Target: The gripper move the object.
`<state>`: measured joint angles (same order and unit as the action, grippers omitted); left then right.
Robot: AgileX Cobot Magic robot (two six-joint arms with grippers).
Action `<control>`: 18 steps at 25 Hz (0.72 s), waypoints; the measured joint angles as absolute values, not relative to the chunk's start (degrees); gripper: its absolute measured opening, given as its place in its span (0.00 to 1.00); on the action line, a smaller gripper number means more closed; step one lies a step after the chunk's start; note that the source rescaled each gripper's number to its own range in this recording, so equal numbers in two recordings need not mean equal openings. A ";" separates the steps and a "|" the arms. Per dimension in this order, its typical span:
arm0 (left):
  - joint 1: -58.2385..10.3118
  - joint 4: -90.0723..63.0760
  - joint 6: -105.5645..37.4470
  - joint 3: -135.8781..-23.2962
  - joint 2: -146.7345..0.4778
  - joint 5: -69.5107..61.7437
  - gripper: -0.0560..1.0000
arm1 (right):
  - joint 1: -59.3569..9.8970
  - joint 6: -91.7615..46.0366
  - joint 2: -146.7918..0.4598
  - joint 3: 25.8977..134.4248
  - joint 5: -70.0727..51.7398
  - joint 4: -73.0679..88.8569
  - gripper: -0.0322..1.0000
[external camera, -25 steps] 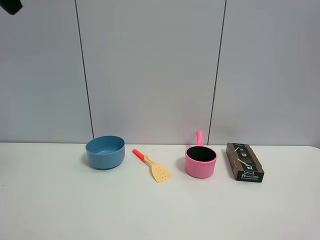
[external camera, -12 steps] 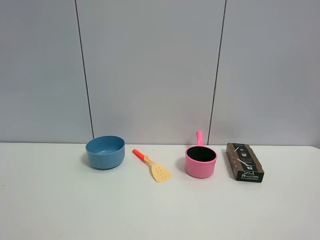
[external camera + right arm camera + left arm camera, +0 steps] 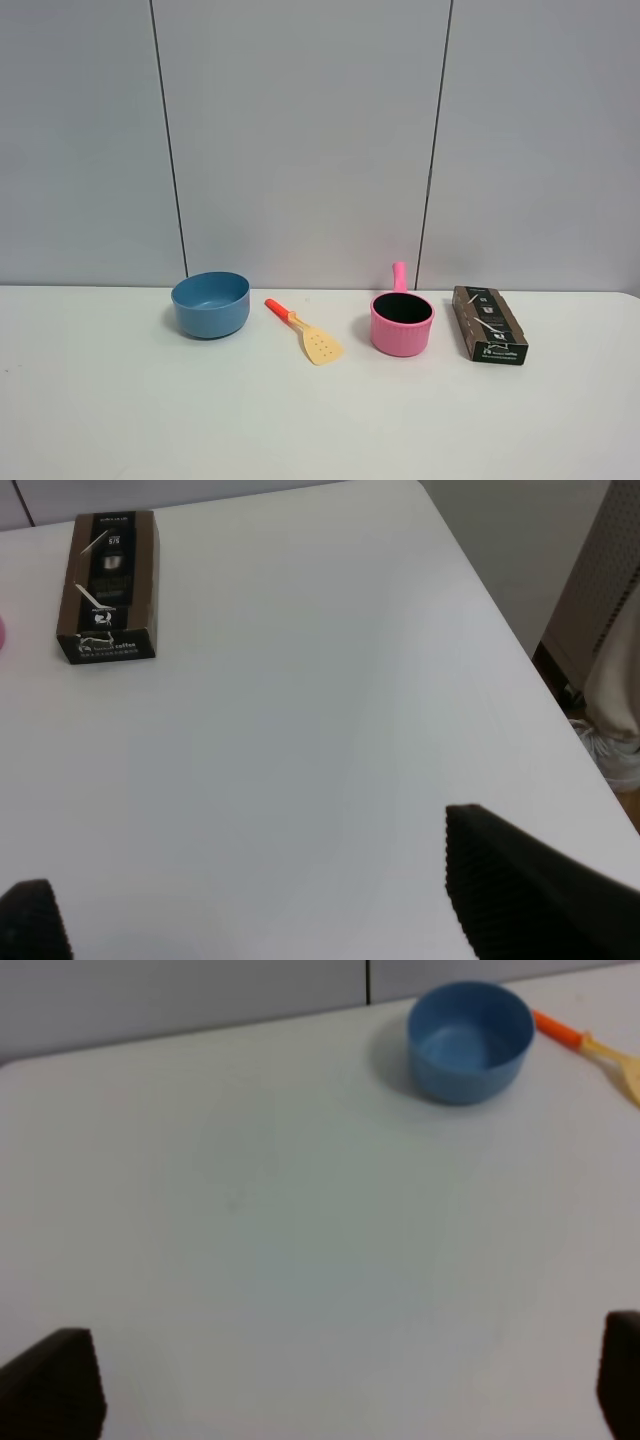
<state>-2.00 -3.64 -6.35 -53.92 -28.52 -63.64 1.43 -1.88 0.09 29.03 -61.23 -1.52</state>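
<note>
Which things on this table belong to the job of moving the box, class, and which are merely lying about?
Belonging to the job:
- long flat dark brown cardboard box with black printed top
- right end effector, open, apart from the box

Lying about:
- round blue bowl
- yellow spatula with orange handle
- pink pot with black inside

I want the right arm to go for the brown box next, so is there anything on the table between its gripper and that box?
Nothing visible. In the right wrist view only bare white table lies between the open right gripper and the brown box. The pink pot sits beside the box, off that path.
</note>
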 joint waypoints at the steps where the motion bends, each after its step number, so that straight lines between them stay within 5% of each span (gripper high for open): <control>1: -2.00 -3.64 -6.14 -52.40 -27.17 -63.64 1.00 | 1.43 -1.88 0.09 29.03 -61.23 -1.52 1.00; 18: -2.00 -3.72 -2.86 -32.24 -10.18 -56.57 1.00 | 1.43 -1.88 0.09 29.03 -61.23 -1.52 1.00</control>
